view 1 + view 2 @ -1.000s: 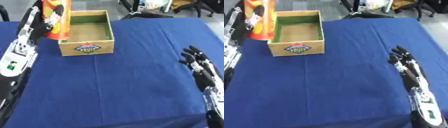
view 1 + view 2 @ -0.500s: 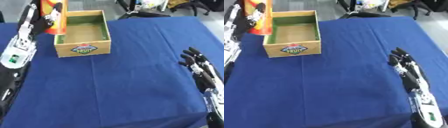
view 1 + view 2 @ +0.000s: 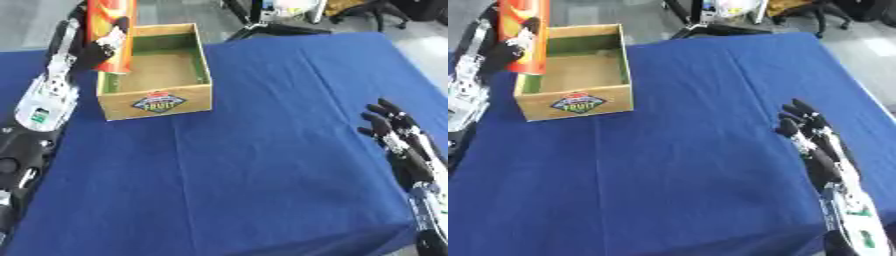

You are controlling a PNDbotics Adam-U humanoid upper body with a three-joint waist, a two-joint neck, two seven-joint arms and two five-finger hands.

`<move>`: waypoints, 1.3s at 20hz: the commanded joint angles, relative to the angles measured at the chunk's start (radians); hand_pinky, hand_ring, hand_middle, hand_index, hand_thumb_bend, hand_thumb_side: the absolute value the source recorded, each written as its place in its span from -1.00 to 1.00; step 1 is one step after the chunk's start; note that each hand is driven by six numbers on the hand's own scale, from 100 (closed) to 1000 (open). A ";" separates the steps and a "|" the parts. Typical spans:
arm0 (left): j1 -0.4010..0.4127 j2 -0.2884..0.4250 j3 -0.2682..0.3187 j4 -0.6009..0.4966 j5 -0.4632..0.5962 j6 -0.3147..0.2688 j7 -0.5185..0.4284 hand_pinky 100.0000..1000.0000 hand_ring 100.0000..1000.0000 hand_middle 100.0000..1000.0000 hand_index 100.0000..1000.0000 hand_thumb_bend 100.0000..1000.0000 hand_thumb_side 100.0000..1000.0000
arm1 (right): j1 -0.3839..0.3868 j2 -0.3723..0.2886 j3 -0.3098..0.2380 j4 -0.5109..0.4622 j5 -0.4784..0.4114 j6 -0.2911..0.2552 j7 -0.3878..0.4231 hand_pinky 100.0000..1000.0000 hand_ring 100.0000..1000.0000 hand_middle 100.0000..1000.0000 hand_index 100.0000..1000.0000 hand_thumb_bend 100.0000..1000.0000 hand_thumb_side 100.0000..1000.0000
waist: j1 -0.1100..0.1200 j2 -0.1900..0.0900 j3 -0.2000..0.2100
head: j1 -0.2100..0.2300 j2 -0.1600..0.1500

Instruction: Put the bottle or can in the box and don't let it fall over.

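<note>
Blue cloth covers the table (image 3: 262,165), smooth w/ a faint crease, and beyond its far edge there's grey floor and dark chair legs. The tall orange-and-red cylindrical can (image 3: 112,30) stands upright, gripped by the left hand (image 3: 92,42) — fingers curled round it — over the left wall of the open rectangular wooden box (image 3: 157,102), green inside w/ a fruit label on its front. The right hand (image 3: 811,135) hovers at lower right, fingers straight and spread — holding nothing.

Box (image 3: 157,82) interior open, unobstructed.
</note>
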 commanded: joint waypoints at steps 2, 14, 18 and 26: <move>-0.037 0.012 0.022 0.029 -0.062 0.032 0.026 -0.11 0.13 -0.32 0.46 -0.89 0.04 | -0.012 -0.016 0.001 -0.008 -0.004 -0.002 0.007 0.55 0.75 0.65 0.83 0.02 -0.28 | 0.002 -0.010 -0.010 | 0.006 -0.018; -0.039 0.013 0.030 0.064 -0.139 0.048 0.011 0.34 0.76 0.62 0.75 -0.45 0.26 | -0.014 -0.017 -0.001 -0.007 -0.004 -0.002 0.009 0.55 0.75 0.65 0.83 0.02 -0.28 | 0.004 -0.007 -0.018 | 0.005 -0.022; -0.031 0.018 0.025 0.061 -0.154 0.042 -0.027 0.44 0.87 0.81 0.86 -0.33 0.36 | -0.013 -0.016 -0.002 -0.006 -0.003 -0.002 0.009 0.55 0.75 0.65 0.83 0.02 -0.28 | 0.003 -0.008 -0.015 | 0.002 -0.022; -0.014 0.039 0.021 0.020 -0.170 0.053 -0.105 0.52 0.96 0.93 0.92 -0.28 0.44 | -0.012 -0.016 -0.005 -0.004 -0.002 -0.002 0.009 0.55 0.75 0.65 0.83 0.02 -0.28 | -0.003 -0.010 -0.003 | -0.005 -0.018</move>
